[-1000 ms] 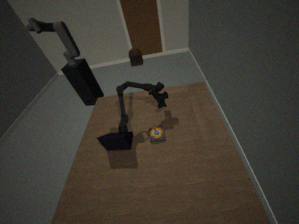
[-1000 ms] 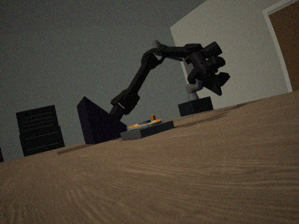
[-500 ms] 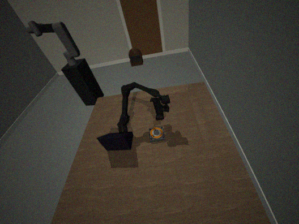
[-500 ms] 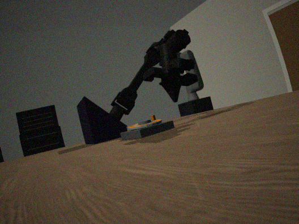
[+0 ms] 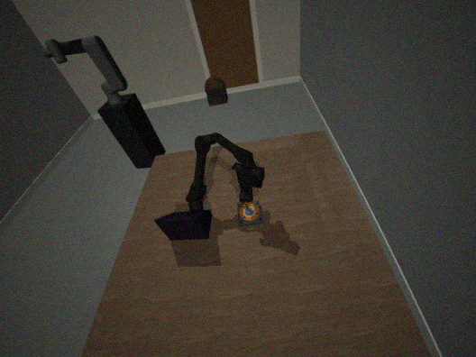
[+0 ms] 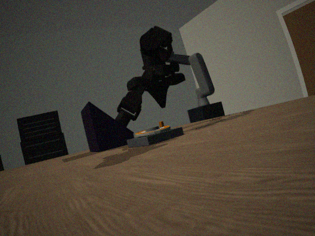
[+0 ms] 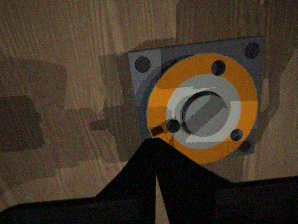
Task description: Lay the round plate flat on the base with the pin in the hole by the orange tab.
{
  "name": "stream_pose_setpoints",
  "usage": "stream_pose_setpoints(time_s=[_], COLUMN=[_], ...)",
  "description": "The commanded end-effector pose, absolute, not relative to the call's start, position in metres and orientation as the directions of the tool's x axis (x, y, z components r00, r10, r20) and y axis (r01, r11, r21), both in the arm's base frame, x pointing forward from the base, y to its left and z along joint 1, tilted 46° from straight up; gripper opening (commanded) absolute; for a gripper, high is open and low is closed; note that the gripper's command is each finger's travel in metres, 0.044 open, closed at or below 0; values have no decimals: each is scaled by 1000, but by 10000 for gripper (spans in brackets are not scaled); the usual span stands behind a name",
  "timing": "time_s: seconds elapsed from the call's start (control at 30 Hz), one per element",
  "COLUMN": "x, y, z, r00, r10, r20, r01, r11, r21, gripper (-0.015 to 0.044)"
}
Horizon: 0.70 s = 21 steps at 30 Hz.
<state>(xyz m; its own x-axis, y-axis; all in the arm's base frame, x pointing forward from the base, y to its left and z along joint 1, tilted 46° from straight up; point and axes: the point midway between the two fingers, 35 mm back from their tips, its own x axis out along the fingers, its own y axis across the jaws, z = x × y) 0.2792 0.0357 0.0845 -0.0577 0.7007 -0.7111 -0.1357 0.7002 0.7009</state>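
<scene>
No text, label, brand, number or sign can be read in any of the views.

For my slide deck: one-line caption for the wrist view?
Shut pincer poised above the orange plate on its grey base.
</scene>
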Motion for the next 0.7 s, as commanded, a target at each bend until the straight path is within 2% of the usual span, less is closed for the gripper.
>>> stream_pose_setpoints(time_s=[0.0, 0.27, 0.67], x=[277, 274, 267], y=[41, 67, 66], z=[76, 51, 50], r00=[-60, -60, -60], r10=[709, 711, 711], r20=[-702, -701, -701], r01=[-132, -133, -132], r11=[692, 690, 690], r21=[710, 712, 712], gripper=[0, 0, 0])
